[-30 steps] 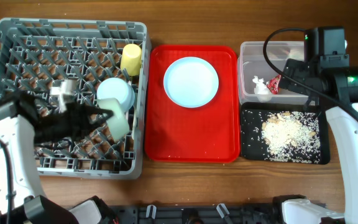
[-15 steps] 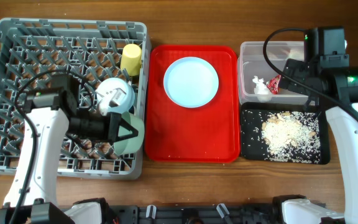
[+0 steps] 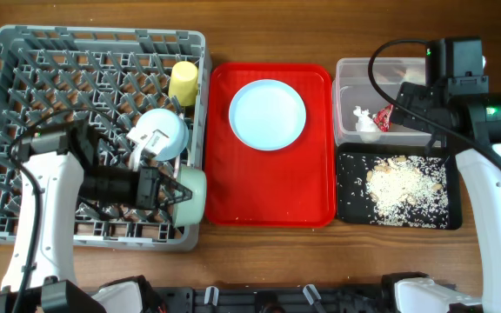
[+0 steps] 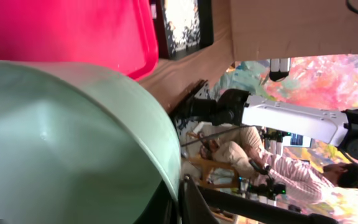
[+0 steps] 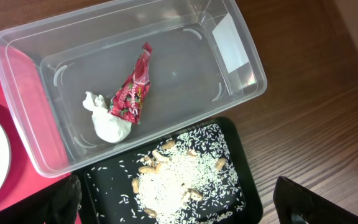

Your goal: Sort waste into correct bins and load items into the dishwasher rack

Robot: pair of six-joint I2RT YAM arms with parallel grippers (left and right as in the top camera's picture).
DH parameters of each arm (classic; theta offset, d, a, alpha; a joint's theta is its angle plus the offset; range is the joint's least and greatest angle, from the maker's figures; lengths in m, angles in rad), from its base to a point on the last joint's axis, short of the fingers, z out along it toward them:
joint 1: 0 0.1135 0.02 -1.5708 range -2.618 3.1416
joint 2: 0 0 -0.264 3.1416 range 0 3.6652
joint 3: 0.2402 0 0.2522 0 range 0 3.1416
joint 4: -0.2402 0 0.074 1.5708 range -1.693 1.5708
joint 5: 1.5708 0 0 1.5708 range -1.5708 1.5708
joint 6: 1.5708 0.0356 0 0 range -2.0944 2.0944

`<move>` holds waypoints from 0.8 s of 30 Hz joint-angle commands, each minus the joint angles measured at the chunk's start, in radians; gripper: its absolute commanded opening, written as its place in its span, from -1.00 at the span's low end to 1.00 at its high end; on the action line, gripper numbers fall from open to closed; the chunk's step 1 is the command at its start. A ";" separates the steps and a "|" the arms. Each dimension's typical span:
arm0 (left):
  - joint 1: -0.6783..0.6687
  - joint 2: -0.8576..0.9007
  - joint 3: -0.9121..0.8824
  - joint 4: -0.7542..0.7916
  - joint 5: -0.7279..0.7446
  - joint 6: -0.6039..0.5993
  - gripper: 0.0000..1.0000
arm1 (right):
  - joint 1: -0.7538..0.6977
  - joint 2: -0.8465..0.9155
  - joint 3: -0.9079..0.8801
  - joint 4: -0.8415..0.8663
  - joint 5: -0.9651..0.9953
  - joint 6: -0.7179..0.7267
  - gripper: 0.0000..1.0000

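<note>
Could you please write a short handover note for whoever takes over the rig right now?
Left gripper: shut on the green bowl, at the rack's right edge.
Right gripper: open, above the tub.
Done: wrapper and tissue in the tub, rice in the black tray, cup and blue bowl in the rack.
Left: release the green bowl in the rack, then load the plate from the red tray.

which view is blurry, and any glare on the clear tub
Left wrist: the pale green bowl looms large, soft and out of focus, background sharper. Right wrist: sharp, small glare patches on the wall of the clear tub. Overhead: evenly lit, crisp.
</note>
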 commanded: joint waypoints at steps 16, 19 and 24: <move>0.085 0.031 0.006 0.095 -0.048 -0.093 -0.92 | -0.002 -0.008 0.004 0.003 -0.006 0.002 0.99; 0.085 0.079 -0.008 0.098 -0.033 -0.091 -0.92 | -0.002 -0.008 0.004 0.003 -0.006 0.001 1.00; 0.096 0.141 -0.013 0.109 -0.032 -0.092 -0.92 | -0.002 -0.008 0.004 0.003 -0.006 0.001 1.00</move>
